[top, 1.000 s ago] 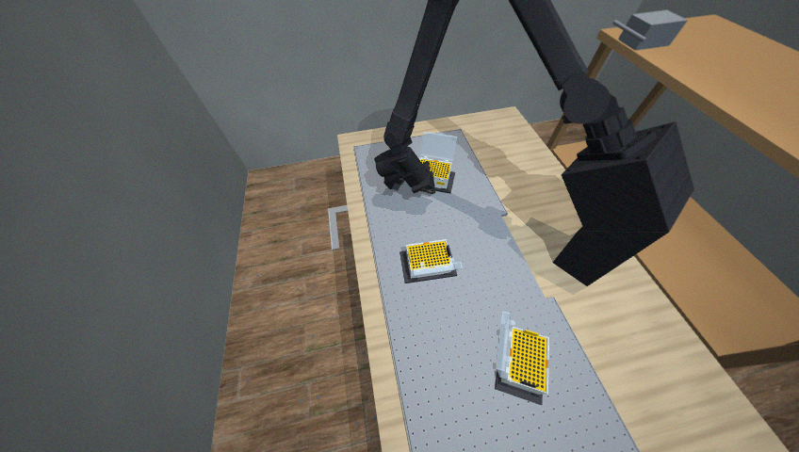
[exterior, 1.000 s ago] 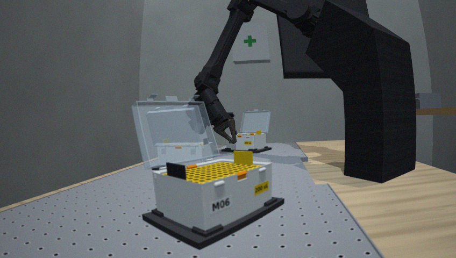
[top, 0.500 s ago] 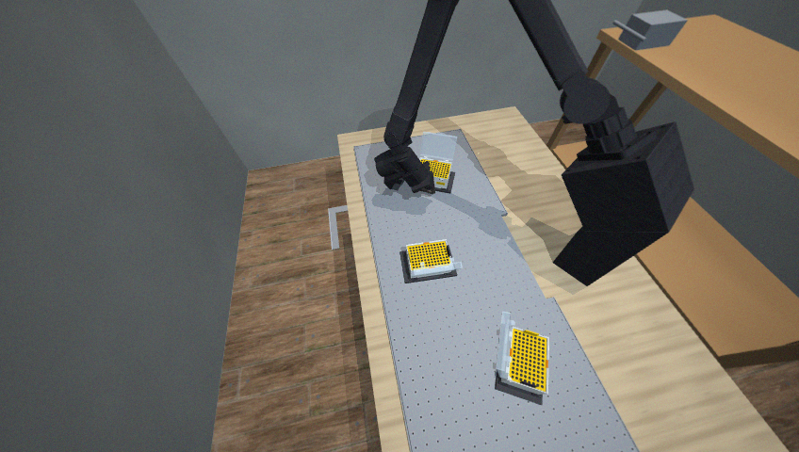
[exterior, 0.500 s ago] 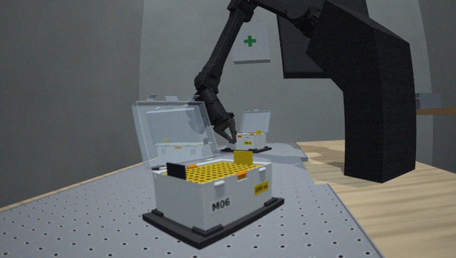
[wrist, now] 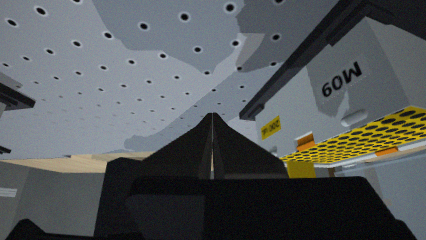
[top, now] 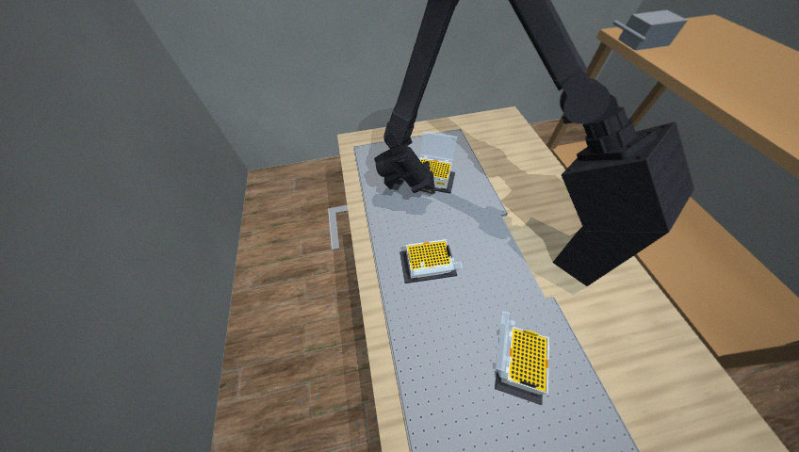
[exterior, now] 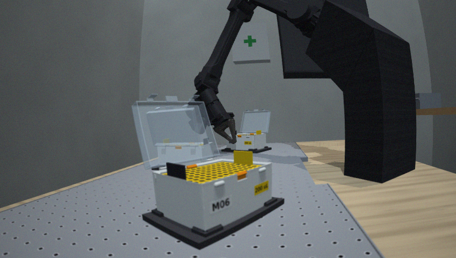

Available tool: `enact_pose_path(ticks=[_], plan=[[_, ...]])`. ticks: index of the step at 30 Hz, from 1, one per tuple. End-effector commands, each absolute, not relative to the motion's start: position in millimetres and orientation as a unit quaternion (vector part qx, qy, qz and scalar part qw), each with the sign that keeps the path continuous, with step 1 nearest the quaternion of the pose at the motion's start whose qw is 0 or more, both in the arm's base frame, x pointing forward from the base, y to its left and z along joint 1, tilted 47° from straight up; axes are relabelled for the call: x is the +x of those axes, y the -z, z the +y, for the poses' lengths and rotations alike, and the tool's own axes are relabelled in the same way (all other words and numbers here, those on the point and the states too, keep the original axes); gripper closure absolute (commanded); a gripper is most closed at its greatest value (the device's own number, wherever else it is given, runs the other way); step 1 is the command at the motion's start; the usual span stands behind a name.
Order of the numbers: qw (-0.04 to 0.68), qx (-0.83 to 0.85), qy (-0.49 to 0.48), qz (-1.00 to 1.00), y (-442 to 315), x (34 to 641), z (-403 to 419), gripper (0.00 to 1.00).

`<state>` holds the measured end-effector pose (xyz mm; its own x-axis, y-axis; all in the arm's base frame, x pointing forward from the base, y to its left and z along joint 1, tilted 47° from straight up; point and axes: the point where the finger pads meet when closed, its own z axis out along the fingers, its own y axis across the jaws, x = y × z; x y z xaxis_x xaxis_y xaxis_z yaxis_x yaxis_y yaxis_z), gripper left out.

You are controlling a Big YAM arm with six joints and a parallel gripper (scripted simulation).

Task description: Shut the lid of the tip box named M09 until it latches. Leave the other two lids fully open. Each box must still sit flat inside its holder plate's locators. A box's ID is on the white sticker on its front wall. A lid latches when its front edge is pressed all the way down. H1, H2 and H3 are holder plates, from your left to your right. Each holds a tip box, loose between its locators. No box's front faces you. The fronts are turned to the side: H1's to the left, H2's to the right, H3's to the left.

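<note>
Box M09 (top: 441,170) (exterior: 251,140) (wrist: 345,90) is the far box on the perforated plate, with a yellow tip rack inside. Its clear lid (top: 440,146) (exterior: 256,121) stands open and upright. Its sticker shows upside down in the wrist view. My gripper (top: 427,189) (exterior: 230,140) (wrist: 212,120) is shut and empty. It hangs low just in front of M09's front wall, beside the box and below the lid's height, touching nothing that I can see. M09 sits on its dark holder plate (exterior: 246,149) (wrist: 280,85).
Box M06 (top: 527,358) (exterior: 212,191) stands nearest the exterior camera, its lid (exterior: 172,134) open. The middle box (top: 429,257) (exterior: 179,148) is also open; its ID is hidden. The arm's black base (top: 622,207) stands beside the perforated plate (top: 459,335).
</note>
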<state>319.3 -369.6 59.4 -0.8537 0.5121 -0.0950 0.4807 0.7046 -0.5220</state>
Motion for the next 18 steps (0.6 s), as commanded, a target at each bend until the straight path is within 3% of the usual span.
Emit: enact_pose_path(ticks=[1,18], plan=[[0.023,-0.267,-0.276,-0.923,-65,322,-370,1.00],[0.019,-0.266,-0.278,-0.923,-91,316,-342,1.00]])
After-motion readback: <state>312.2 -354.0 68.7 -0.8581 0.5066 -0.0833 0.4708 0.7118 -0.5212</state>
